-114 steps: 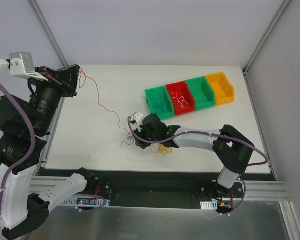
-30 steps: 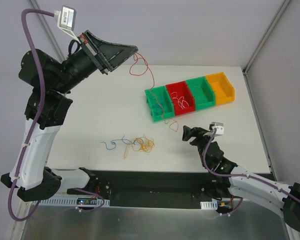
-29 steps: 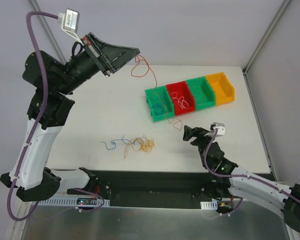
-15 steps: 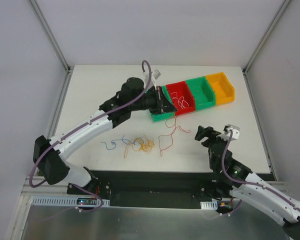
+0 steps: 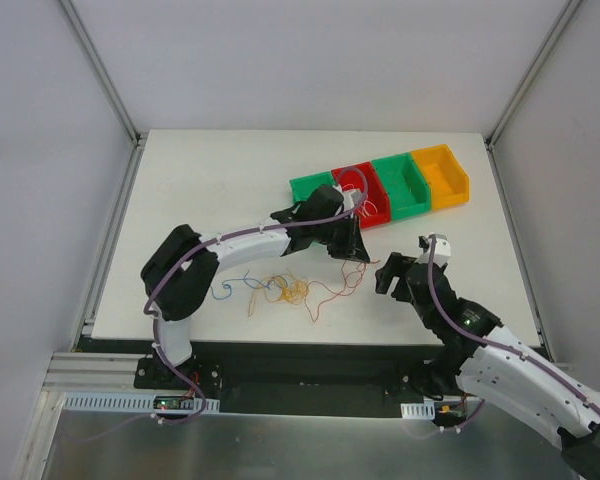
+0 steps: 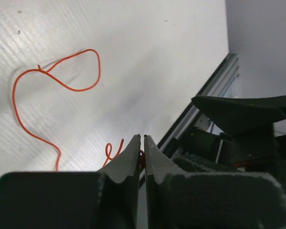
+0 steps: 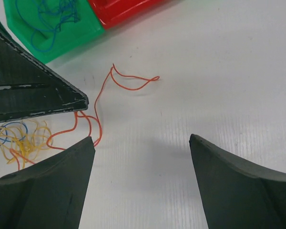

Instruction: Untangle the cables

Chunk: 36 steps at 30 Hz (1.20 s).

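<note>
Red cable point(image 6: 81, 89), clamped in my tightly closed left jaws point(image 6: 142, 143) just beside the red bin point(image 5: 377, 212), runs toward the tangle point(image 5: 285, 290); my right jaws point(image 7: 142, 138), spread wide and empty, hover beside its loop.

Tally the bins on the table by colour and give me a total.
Green bins: 2
Red bin: 1
Orange bin: 1
Total: 4
</note>
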Motion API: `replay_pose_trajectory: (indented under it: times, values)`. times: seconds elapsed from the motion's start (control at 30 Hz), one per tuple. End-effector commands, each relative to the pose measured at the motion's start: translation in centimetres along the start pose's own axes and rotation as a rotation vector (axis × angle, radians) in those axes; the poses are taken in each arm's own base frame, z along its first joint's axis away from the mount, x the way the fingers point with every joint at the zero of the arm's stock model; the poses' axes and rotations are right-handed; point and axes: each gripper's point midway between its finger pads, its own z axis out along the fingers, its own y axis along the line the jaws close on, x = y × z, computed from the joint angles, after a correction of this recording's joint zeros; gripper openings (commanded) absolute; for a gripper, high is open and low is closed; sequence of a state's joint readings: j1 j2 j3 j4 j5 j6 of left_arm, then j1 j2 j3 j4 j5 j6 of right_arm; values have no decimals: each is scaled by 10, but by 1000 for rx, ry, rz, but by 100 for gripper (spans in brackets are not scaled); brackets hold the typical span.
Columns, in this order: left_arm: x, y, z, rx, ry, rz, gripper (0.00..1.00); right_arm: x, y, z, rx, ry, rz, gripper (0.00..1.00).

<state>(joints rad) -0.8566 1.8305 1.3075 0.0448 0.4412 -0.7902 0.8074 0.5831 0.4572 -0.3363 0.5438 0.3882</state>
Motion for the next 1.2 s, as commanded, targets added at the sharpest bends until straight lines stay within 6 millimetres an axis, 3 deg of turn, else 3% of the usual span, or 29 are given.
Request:
replay_pose_trajectory:
  times: [0.0,0.1,0.2,0.33,0.37,0.4,0.47,0.63,0.73,0.83,1.0,1.17]
  values:
    - [-13,-18,6,72,3,91,10,-1,12,-1,-52,68,32,83]
    - [-13,-17,2,66,-6,108,35,1,7,3,-35,85,33,83]
    - [-18,-16,-16,52,-51,141,54,4,1,6,-25,102,27,84]
    - [-18,-20,-61,62,-118,183,71,3,8,13,-68,149,-42,85]
    - [-14,-13,-67,46,-125,194,76,2,11,15,-70,173,-62,85]
    - [-13,-20,-83,60,-149,219,81,-2,14,17,-73,184,-82,86]
    - [-8,-23,-101,80,-150,243,97,-6,23,21,-97,221,-121,88]
    - [8,-31,-131,124,-98,268,99,-13,40,34,-118,284,-175,89]
    - [7,-27,-152,99,-125,289,99,-10,45,41,-118,322,-158,91]
    - [-7,-32,-188,94,-210,333,99,-1,54,51,-120,395,-143,91]
    - [-36,-47,-249,12,-369,486,99,4,41,72,29,471,-162,91]
    - [-48,-28,-280,-154,-490,551,99,13,45,91,77,550,-162,91]
